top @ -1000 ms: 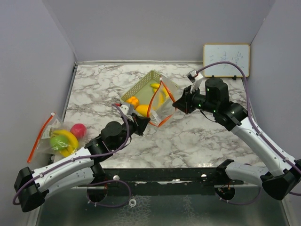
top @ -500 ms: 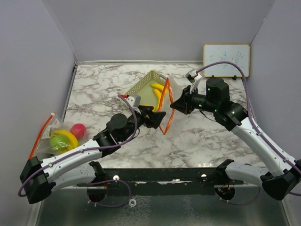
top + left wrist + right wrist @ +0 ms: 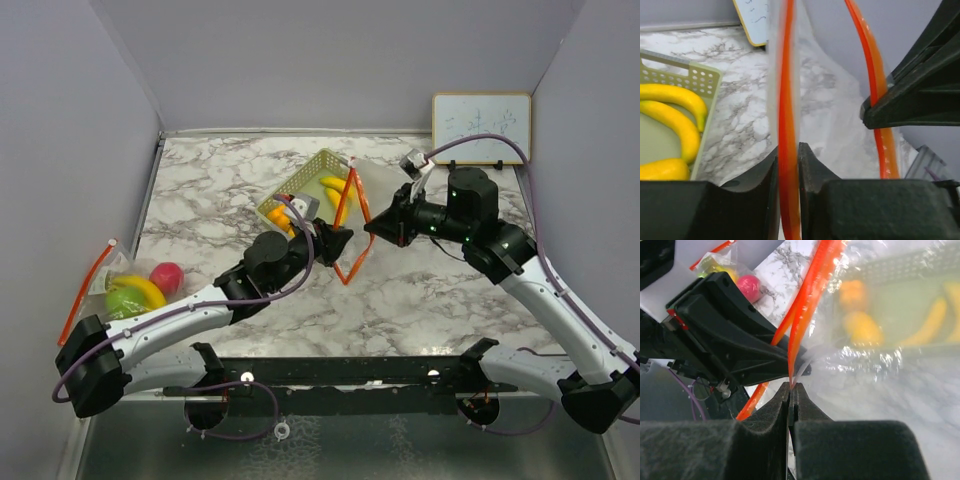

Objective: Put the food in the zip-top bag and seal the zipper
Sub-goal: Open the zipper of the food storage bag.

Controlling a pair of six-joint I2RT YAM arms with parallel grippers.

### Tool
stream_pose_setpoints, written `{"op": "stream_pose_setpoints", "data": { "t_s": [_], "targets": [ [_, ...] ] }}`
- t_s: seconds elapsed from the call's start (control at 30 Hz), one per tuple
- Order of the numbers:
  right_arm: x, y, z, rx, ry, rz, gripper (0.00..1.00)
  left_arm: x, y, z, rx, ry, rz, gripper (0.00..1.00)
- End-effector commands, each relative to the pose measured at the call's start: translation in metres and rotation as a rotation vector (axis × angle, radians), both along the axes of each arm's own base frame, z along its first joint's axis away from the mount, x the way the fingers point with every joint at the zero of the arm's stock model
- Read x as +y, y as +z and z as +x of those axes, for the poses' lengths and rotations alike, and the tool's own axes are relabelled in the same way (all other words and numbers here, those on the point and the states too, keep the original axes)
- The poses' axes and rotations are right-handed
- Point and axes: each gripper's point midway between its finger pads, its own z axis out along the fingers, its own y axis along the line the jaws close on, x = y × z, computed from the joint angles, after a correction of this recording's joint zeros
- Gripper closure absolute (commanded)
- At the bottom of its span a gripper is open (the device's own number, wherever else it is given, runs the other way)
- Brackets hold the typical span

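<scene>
A clear zip-top bag (image 3: pixel 362 196) with an orange zipper (image 3: pixel 349 205) hangs upright between my grippers, beside the basket. My left gripper (image 3: pixel 343 241) is shut on one zipper strip (image 3: pixel 788 125). My right gripper (image 3: pixel 369 226) is shut on the bag's other edge (image 3: pixel 799 371), close to the left one. The bag's inside (image 3: pixel 836 117) looks empty. Yellow bananas (image 3: pixel 335 187) and small orange-yellow fruits (image 3: pixel 279 216) lie in the pale green mesh basket (image 3: pixel 299 181). The bananas also show in the left wrist view (image 3: pixel 676 114).
A second bag (image 3: pixel 120 290) lies at the table's left edge with a banana, a green lime and a red-pink fruit (image 3: pixel 166 275) in or by it. A small whiteboard (image 3: pixel 481 127) leans on the back right wall. Grey walls stand on three sides.
My left arm has swung right toward the right gripper, carrying its zipper strip. The bag has narrowed but its mouth is still open. The right gripper has barely moved.
</scene>
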Motion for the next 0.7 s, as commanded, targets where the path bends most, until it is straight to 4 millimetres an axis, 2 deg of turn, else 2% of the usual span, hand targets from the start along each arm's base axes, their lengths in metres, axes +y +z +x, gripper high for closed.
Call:
{"op": "stream_pose_setpoints", "data": {
  "t_s": [0.0,0.13,0.2,0.27,0.37,0.47,0.57,0.67],
  "targets": [
    [-0.006,0.001,-0.001,-0.021,-0.020,-0.009,0.98,0.005,0.016,0.010,-0.051,0.037,0.047,0.99],
    [-0.032,-0.006,0.028,0.001,-0.258,-0.073,0.98,0.057,0.036,0.024,0.000,0.276,0.159,1.00],
    [-0.045,-0.015,0.043,0.021,-0.374,-0.119,0.98,0.089,0.048,0.021,0.020,0.373,0.220,1.00],
    [-0.044,-0.021,0.053,0.041,-0.406,-0.136,0.98,0.120,0.059,0.013,0.034,0.445,0.272,1.00],
    [-0.025,-0.029,0.061,0.084,-0.365,-0.112,0.98,0.163,0.068,0.000,0.064,0.542,0.347,1.00],
    [0.007,-0.043,0.070,0.106,-0.327,-0.113,0.98,0.205,0.069,-0.014,0.104,0.650,0.424,1.00],
    [0.037,-0.071,0.079,0.122,-0.355,-0.182,0.98,0.246,0.067,-0.025,0.135,0.789,0.476,1.00],
    [0.056,-0.104,0.094,0.169,-0.377,-0.210,0.98,0.269,0.064,-0.035,0.147,0.857,0.472,1.00]
  ]
}}
